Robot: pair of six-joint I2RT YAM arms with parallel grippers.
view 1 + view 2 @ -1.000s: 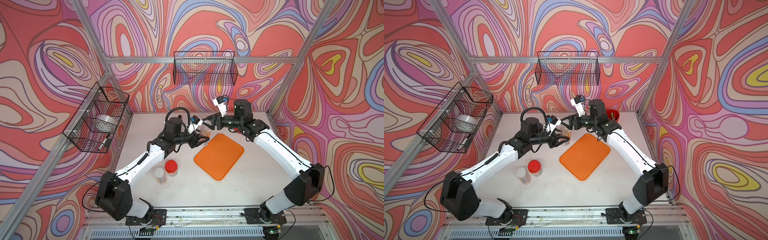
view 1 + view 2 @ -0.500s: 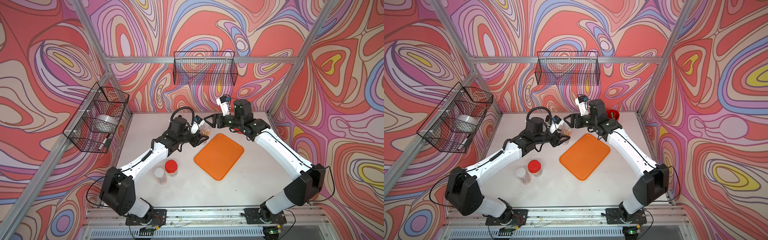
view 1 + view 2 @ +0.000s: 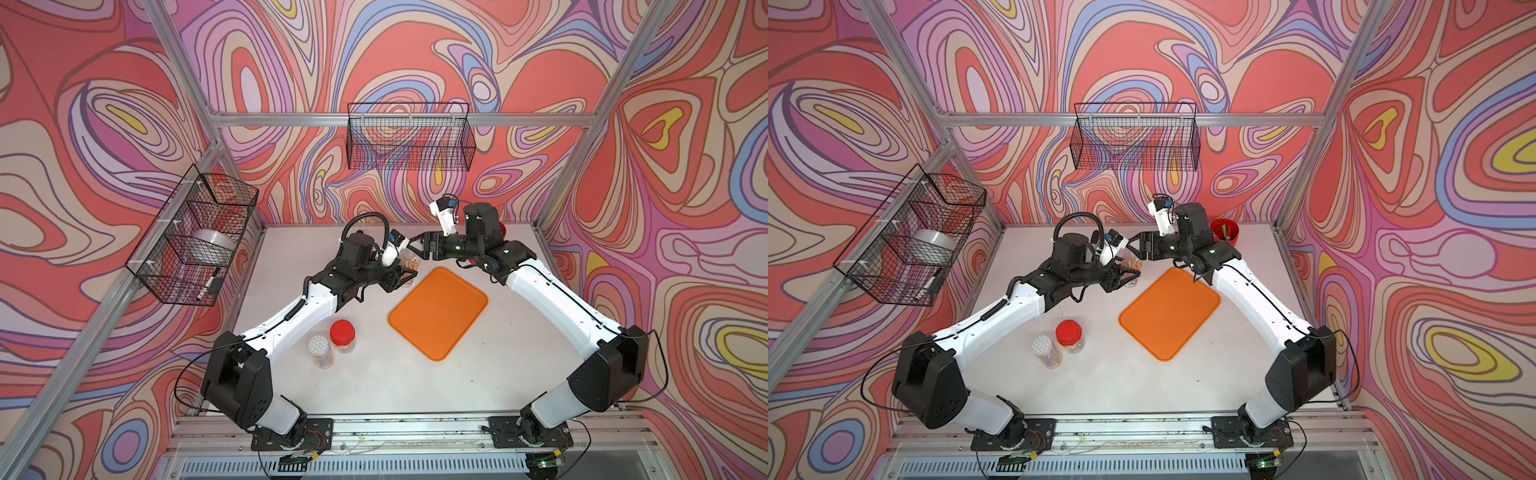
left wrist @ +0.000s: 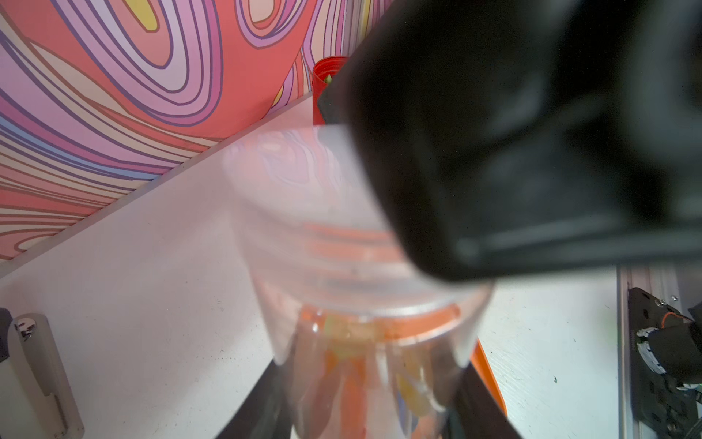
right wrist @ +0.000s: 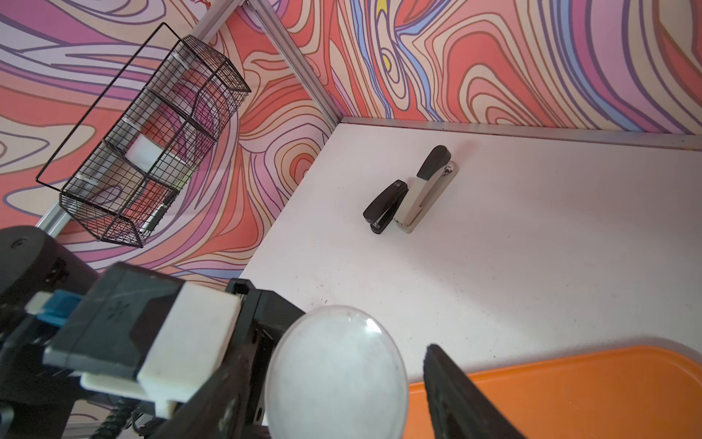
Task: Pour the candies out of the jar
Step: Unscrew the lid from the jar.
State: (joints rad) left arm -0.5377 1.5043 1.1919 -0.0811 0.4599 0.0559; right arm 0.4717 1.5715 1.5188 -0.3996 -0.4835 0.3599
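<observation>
Left gripper (image 3: 404,276) clamped on clear plastic jar (image 3: 409,262), frame centre — right gripper (image 3: 414,251) part-open astride pale round lid (image 5: 334,372); lid to be squeezed squarely, jar steadied upright.

Jar (image 3: 409,263) at far corner of tray (image 3: 440,316) — lidded jars (image 3: 343,337) to its left

The left gripper (image 4: 368,412) clamps a clear jar (image 4: 342,266) between its 2 dark fingers (image 4: 480,403), and blurred orange and yellow candies (image 4: 353,380) show inside, right at the grip. A large blurred black body (image 4: 513,152) covers the jar's far end, and a red cup (image 4: 326,76) stands beyond it.
</observation>
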